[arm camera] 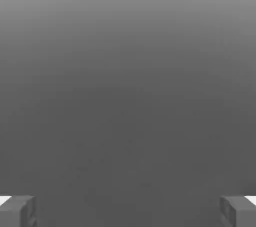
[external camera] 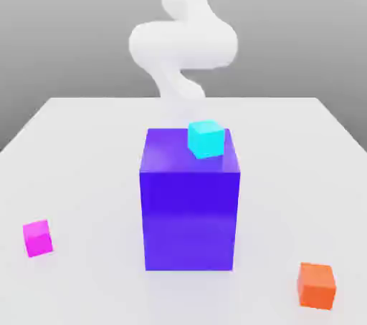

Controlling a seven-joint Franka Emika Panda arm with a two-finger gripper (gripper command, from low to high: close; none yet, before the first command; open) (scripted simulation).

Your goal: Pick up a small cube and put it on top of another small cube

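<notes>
Three small cubes, one big block: your layout in the exterior view
Exterior view, magenta cube [external camera: 37, 238]: your pick; it sits on the table [external camera: 86, 159] near the front, on the exterior view's left, well apart from everything else
Exterior view, blue-violet block [external camera: 190, 205]: dead centre, tall; the cyan cube [external camera: 206, 137] rides its top, toward the right edge
Exterior view, orange cube [external camera: 316, 285]: front, on the exterior view's right, well apart from the magenta one
Exterior view, arm [external camera: 183, 41]: up behind the block; the claw itself is out of sight here
Hand view, gripper [arm camera: 128, 211]: fingertips [arm camera: 17, 211] spread wide at the frame's two edges, nothing pinched between them
Hand view, target: no cube showing, only flat grey; so you're not over it yet
Key relation: I judge the magenta cube lies well away from the claw, forward and to the exterior view's left, with the tall block standing between; being a cube it offers no long axis
</notes>
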